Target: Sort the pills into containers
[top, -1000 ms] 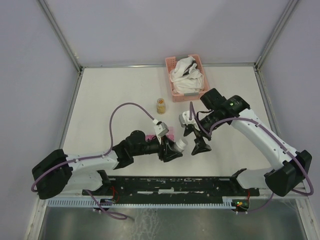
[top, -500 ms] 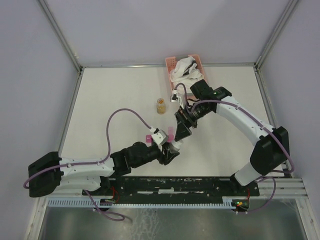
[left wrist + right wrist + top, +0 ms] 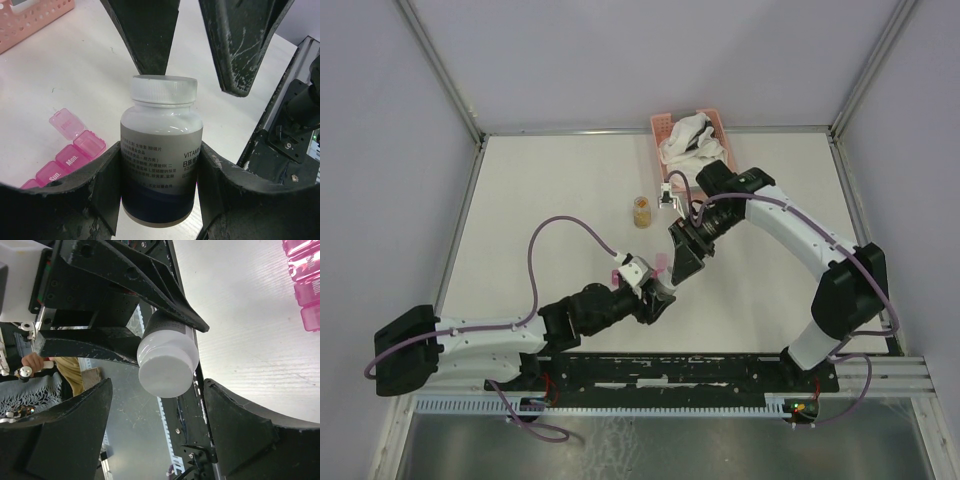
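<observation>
Looked like a robotics lab cell rather than a home or shop. Was closed in by plain pale panels [image 3: 620,60] set in metal framing [image 3: 440,70], around a white table [image 3: 540,200] with a left arm [image 3: 490,335] and a right arm [image 3: 800,235] bolted to a black rail [image 3: 670,372] at the near edge. Showed loose purple cables [image 3: 575,212] looping off the arms and a slotted cable duct [image 3: 450,405] along the front.

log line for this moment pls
left end effector: shut on vitamin bottle | right end effector: open, straddling cap, not touching | pill box: on table, one lid open
</observation>
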